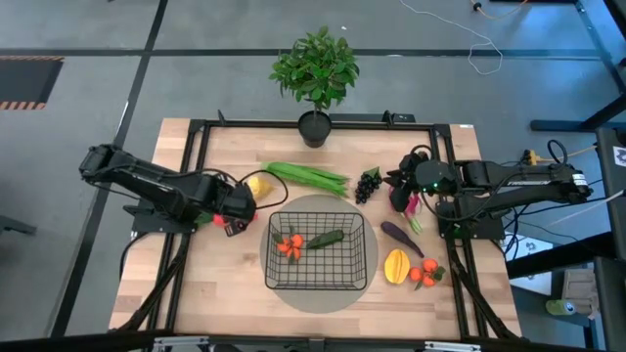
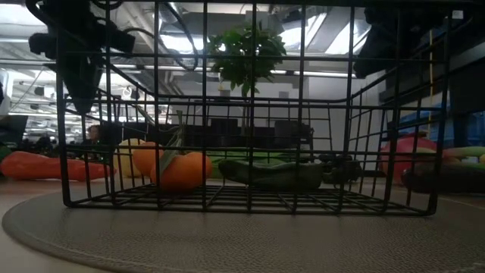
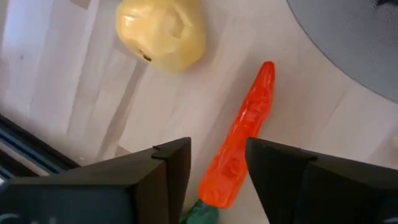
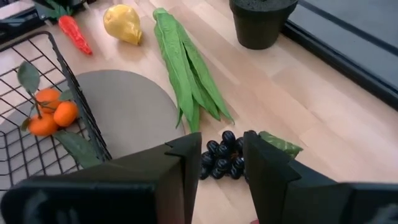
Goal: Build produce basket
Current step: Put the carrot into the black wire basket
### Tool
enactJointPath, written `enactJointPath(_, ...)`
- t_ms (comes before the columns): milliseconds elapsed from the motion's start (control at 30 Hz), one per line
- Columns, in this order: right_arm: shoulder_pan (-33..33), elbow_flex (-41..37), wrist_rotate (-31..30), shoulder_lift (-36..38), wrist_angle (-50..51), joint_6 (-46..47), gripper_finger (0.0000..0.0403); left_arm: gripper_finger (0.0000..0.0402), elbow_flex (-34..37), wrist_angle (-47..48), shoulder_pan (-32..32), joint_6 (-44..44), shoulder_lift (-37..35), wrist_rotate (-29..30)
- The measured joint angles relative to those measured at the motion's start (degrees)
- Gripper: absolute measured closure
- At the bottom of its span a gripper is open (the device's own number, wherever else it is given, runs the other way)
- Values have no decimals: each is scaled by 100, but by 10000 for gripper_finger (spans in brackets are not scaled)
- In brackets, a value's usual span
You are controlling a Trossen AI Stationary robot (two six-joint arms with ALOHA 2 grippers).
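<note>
The black wire basket (image 2: 250, 152) on the round grey mat (image 1: 364, 235) holds mandarins (image 1: 289, 245) and a cucumber (image 1: 326, 239). Left gripper (image 3: 217, 168) hovers above the red chili (image 3: 245, 134), fingers spread; right gripper (image 4: 221, 163) hangs released above the grapes (image 4: 222, 160).

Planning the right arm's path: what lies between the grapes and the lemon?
The green beans lie between the grapes and the lemon, on the bare table; the high view shows it, and the right wrist view agrees.
</note>
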State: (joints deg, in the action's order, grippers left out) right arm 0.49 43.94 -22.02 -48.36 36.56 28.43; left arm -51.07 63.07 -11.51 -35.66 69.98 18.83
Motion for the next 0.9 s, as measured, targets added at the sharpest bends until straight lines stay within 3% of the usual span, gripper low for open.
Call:
enactJointPath(100, 2, 0, 134, -2, 46, 6, 293, 242, 7, -11, 53, 56, 60, -399)
enactJointPath(233, 4, 0, 221, -1, 55, 16, 293, 236, 145, -35, 198, 177, 54, -473)
enactJointPath(367, 7, 0, 250, -2, 73, 130, 293, 237, 647, -232, 506, 182, 41, -735)
enactJointPath(500, 9, 0, 266, -2, 134, 132, 293, 238, 1253, -1021, 698, 293, 31, -1205)
enactJointPath(667, 7, 0, 264, -2, 144, 132, 293, 238, 1511, -1943, 717, 523, 31, -1177)
enactJointPath(900, 7, 0, 264, -2, 144, 132, 293, 238, 1917, -2093, 717, 524, 34, -1306)
